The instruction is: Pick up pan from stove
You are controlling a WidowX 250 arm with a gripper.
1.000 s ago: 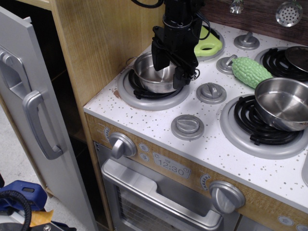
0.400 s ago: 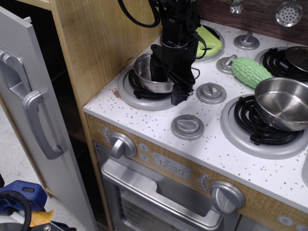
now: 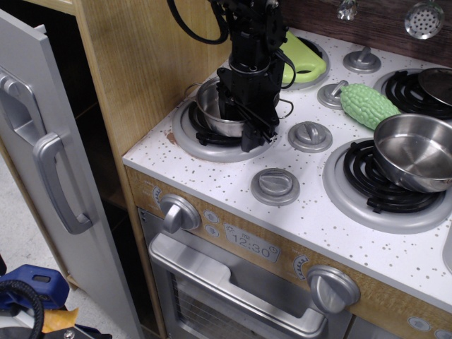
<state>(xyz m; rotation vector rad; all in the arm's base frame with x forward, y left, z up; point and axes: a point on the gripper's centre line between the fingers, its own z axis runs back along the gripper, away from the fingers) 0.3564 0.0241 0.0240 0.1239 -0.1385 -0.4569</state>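
Jaws straddle the near wall of the pan [image 3: 215,106]: 1 finger seems to go down inside, the other shows outside at the rim's front-right, low by the burner. Gap looks wide, but whether they already touch the wall I cannot tell, since the black gripper [image 3: 244,123] body hides the contact.

Only 1 view, observation.image. Pan sits on the front-left coil burner [image 3: 212,138] of the stove [image 3: 233,173], still flat on the coil, not lifted. Arm comes down near vertical, prob. bc a straight-sided pot w/ thin wire loop handles is easiest taken by clamping its wall from above. 1 wire loop shows at the pan's right, just beside the gripper.

Other items, well apart: wider shallow steel pan [image 3: 417,152] on the front-right burner, a bumpy green toy gourd [image 3: 366,104] behind it, a lime-green piece [image 3: 305,62] on the back-left burner. Knob [image 3: 309,135] is near the gripper's right, so a straight lift looks safest vs. a sideways drag.
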